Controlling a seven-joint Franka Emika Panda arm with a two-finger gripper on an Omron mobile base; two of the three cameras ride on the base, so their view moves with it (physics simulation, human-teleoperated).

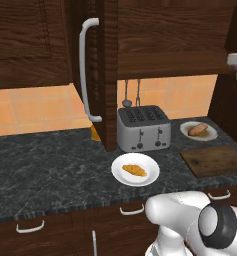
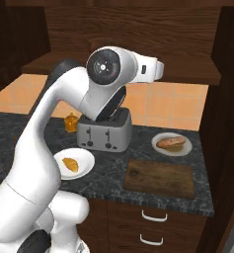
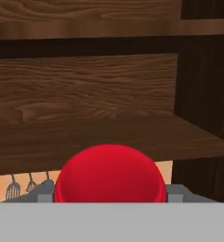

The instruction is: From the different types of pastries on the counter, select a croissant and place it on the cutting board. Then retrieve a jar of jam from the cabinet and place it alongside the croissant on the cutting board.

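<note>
Left base view: the cabinet door stands swung open, its white handle facing out. Well below the raised hand, the croissant lies on its white plate on the counter, not on the cutting board, which lies bare. The other pastry sits on a second plate behind the board, beside the toaster.

Right base view: the arm arches up with the hand at cabinet level; the board lies far beneath it.

Hand view: a red dome, likely the lid of the jar of jam, bulges right at the gripper's mouth, with a wooden shelf just beyond. The fingertips are hidden, so I cannot tell whether the gripper is clenched on it.

Risk, as I judge it: the croissant step looks undone, and if the grasp is shallow the small jar could slip or clip the shelf edge on the way out
</note>
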